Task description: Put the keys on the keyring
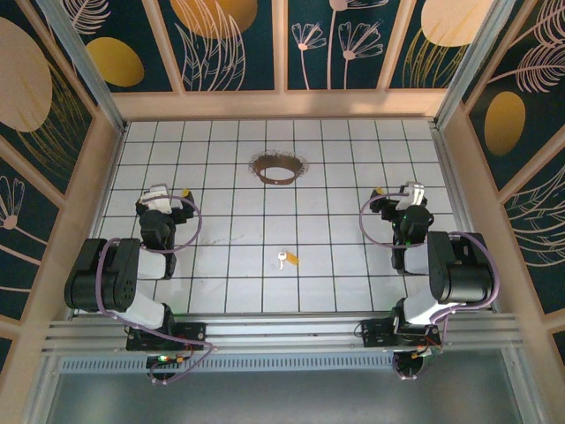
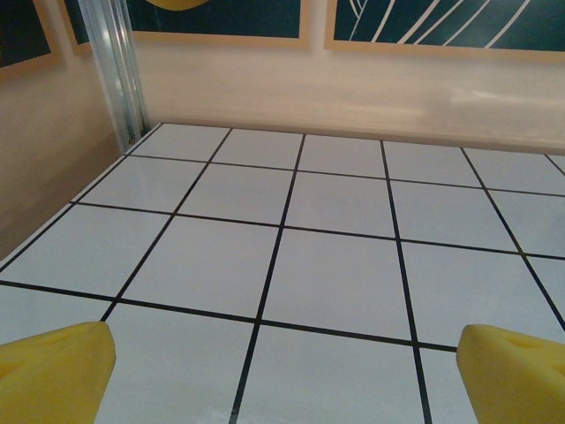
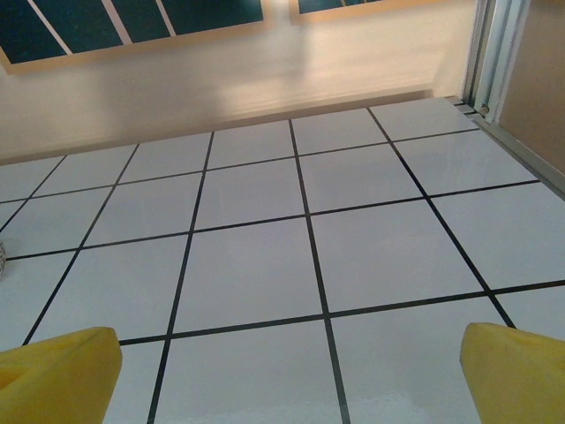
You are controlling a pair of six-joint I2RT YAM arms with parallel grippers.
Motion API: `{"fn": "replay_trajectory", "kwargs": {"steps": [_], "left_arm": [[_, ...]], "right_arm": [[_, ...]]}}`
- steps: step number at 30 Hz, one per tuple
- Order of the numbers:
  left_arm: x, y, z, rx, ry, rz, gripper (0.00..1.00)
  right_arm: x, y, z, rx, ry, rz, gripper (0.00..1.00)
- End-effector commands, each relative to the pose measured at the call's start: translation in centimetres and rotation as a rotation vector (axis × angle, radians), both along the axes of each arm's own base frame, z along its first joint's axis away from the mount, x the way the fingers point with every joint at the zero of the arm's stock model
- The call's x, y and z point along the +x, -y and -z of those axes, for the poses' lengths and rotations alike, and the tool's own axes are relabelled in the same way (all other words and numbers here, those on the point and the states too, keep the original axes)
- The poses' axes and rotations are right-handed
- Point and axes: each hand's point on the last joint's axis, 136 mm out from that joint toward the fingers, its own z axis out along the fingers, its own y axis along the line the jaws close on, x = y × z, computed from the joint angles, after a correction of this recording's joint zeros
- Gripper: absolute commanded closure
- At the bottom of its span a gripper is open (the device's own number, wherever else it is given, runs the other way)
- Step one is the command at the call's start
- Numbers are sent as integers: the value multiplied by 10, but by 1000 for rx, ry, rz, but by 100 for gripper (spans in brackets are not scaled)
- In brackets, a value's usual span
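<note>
2 open, empty grippers: left gripper (image 1: 170,192), right gripper (image 1: 396,190). A tiny silver key with orange tag (image 1: 284,259) lies on the white tiled surface (image 1: 221,291), well apart from the brownish beaded chain loop (image 1: 277,167). Flat, it could skid from a pinch.

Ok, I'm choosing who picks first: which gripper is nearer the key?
Too close to call. The left gripper sits beyond and left of the key, and the right gripper beyond and right, about equally far away.

text: none legible | labels/brands/numbers: none | wall panels (image 1: 282,44): leaf and flower art, no lettering
</note>
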Motion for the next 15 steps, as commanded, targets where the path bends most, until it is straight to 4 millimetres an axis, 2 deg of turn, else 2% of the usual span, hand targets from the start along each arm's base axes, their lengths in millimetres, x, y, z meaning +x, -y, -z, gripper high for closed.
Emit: {"fn": "replay_trajectory", "kwargs": {"steps": [1, 8, 15], "left_arm": [[5, -1, -14, -12, 47, 1, 1], [2, 0, -18, -11, 67, 5, 2], [5, -4, -36, -6, 36, -16, 2]], "right_arm": [[2, -1, -5, -10, 26, -11, 1], [1, 1, -7, -8, 34, -3, 1], [1, 17, -42, 47, 8, 116, 1]]}}
